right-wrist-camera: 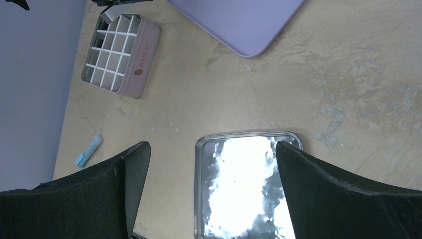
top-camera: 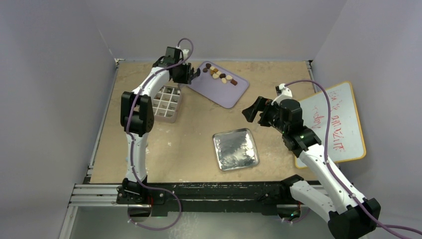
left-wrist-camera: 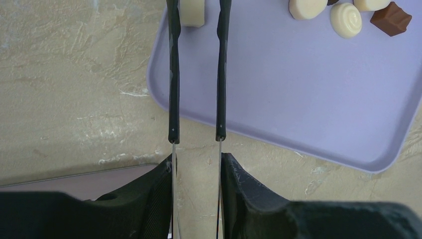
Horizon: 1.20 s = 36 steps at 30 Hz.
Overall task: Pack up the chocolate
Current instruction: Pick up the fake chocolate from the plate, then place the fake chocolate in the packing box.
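Several chocolate pieces (top-camera: 219, 74), dark brown, mid-brown and cream, lie in a row on a lilac tray (top-camera: 226, 94). My left gripper (top-camera: 191, 74) is shut on black tweezers (left-wrist-camera: 173, 79), whose two arms stand apart over the tray's (left-wrist-camera: 298, 89) near-left corner. A cream piece (left-wrist-camera: 192, 13) lies between the tweezer tips; whether they touch it I cannot tell. More cream pieces (left-wrist-camera: 347, 20) and a brown one (left-wrist-camera: 391, 19) lie to the right. A pink gridded box (top-camera: 166, 103) stands beside the left arm. My right gripper (top-camera: 254, 110) is open and empty.
A shiny square metal lid (top-camera: 235, 149) lies mid-table, below my right gripper (right-wrist-camera: 211, 149). A whiteboard with red writing (top-camera: 333, 122) lies at the right edge. The box (right-wrist-camera: 122, 54) and a small blue stick (right-wrist-camera: 89, 149) show in the right wrist view.
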Tool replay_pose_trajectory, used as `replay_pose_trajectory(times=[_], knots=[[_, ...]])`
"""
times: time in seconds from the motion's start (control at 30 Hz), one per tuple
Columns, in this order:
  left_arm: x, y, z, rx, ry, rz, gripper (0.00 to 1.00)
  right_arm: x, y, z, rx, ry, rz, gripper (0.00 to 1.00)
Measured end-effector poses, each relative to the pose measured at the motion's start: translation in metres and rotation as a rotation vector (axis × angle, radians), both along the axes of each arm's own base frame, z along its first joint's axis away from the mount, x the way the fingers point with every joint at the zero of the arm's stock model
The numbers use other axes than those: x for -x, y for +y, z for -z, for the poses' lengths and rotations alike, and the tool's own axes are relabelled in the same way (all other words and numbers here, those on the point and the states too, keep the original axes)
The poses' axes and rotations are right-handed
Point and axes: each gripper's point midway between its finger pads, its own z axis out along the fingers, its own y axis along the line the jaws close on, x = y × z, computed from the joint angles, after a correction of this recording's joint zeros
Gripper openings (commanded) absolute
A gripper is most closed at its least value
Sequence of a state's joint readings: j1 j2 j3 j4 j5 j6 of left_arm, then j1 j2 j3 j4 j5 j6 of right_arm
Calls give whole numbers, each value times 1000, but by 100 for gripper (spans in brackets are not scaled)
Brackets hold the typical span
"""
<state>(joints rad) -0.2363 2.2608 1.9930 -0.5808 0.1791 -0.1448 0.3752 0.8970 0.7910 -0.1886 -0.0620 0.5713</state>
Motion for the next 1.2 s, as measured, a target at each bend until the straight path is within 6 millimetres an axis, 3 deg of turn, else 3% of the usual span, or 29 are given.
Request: replay_pose_trajectory(times=[0.33, 0.47, 0.67, 0.87, 1.03, 1.2], knots=[[-2, -4, 13, -18, 3, 9, 32, 0, 0, -2, -2, -4, 1, 98], [-2, -4, 16, -31, 5, 5, 27, -1, 0, -4, -3, -9, 2, 98], [-3, -4, 16, -49, -2, 3, 11, 0, 0, -4, -4, -9, 1, 97], [-2, -7, 16, -54, -1, 2, 8, 0, 0, -4, -4, -9, 1, 98], [3, -11, 11, -38, 10, -12, 8, 0, 0, -4, -5, -9, 1, 98], [19, -12, -10, 0, 20, -41, 7, 0, 0, -6, -9, -15, 1, 97]])
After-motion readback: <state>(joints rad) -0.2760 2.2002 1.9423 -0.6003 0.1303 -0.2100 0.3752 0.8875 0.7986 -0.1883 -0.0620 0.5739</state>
